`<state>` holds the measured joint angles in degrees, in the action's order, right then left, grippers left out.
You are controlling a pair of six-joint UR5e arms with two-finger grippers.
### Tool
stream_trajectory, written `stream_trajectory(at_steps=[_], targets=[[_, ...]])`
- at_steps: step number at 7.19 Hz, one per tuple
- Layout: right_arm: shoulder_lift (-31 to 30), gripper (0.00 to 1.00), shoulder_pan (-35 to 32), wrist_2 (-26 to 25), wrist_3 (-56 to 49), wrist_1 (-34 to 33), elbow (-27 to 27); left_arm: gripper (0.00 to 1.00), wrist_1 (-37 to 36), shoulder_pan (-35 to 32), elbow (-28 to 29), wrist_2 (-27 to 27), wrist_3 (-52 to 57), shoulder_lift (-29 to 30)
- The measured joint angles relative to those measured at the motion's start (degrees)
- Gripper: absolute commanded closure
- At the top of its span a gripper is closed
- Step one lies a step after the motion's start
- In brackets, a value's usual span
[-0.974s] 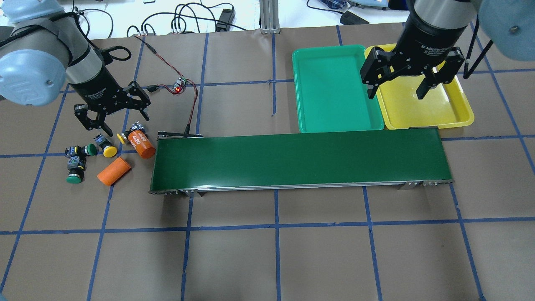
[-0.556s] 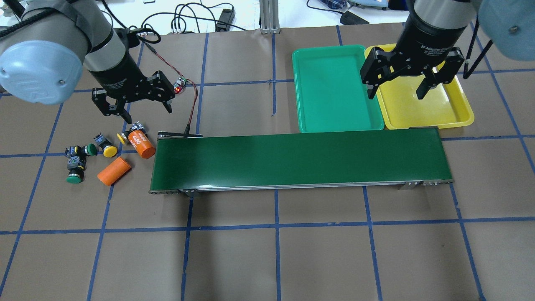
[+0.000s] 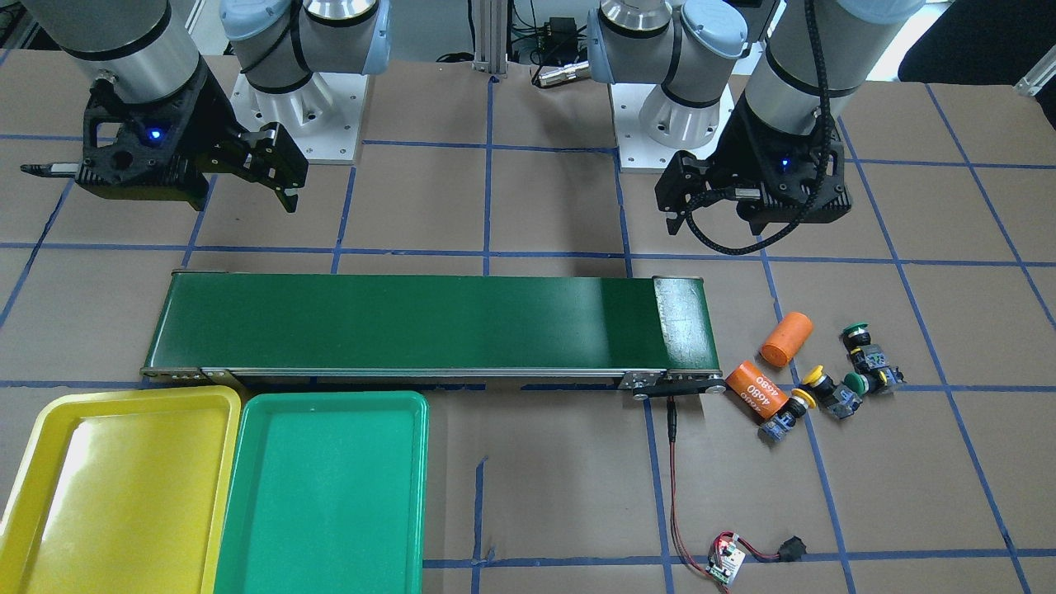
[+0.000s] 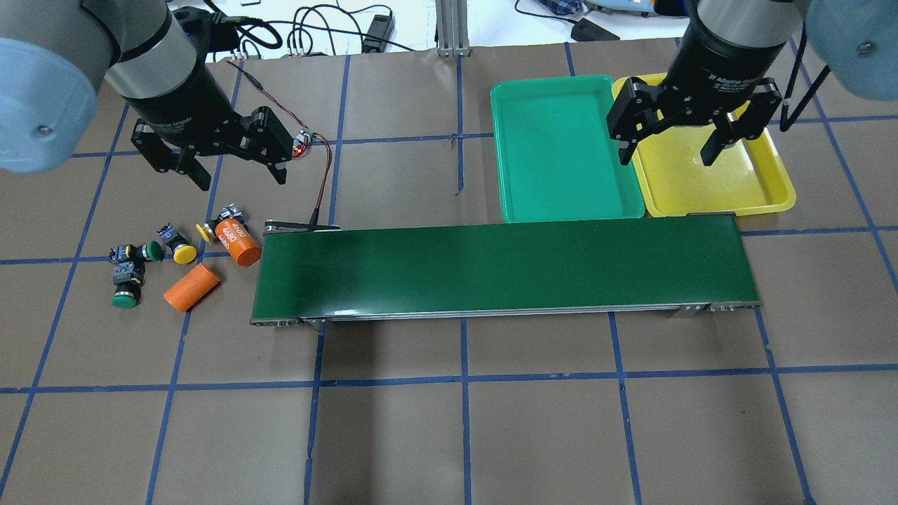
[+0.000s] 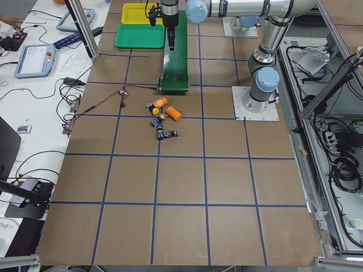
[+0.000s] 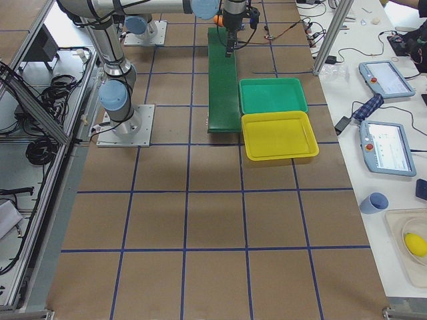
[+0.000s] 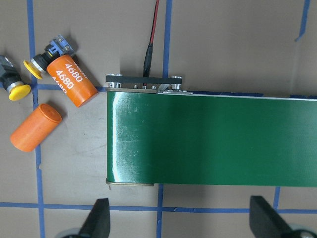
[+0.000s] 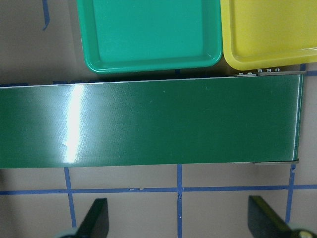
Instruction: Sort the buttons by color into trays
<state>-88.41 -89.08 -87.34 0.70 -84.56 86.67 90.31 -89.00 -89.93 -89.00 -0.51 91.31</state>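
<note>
The buttons (image 4: pixel 184 254) are found on the desk (image 4: pixel 491 435) beside the conveyor belt (image 4: pixel 505 266) end. They are judged light and rigid, best taken across the squared body. The left jaws and right jaws are held wide, empty

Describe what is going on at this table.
Sorting has not started: nothing is picked up yet. The left hand hangs open near one end of the long dark green conveyor belt, where two yellow-capped push-button switches and two green-capped ones lie beside two orange cylinders. The right hand hangs open near the other end, by the empty bright yellow plastic tray and green plastic tray.
</note>
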Motion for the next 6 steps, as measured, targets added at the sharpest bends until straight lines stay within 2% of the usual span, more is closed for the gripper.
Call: stream_trajectory(at_steps=[6], targets=[[-0.1,0.0,0.2,0.0,0.0,-0.1,-0.3,0.0,0.7,0.1,1.0,-0.2,0.1,1.3]])
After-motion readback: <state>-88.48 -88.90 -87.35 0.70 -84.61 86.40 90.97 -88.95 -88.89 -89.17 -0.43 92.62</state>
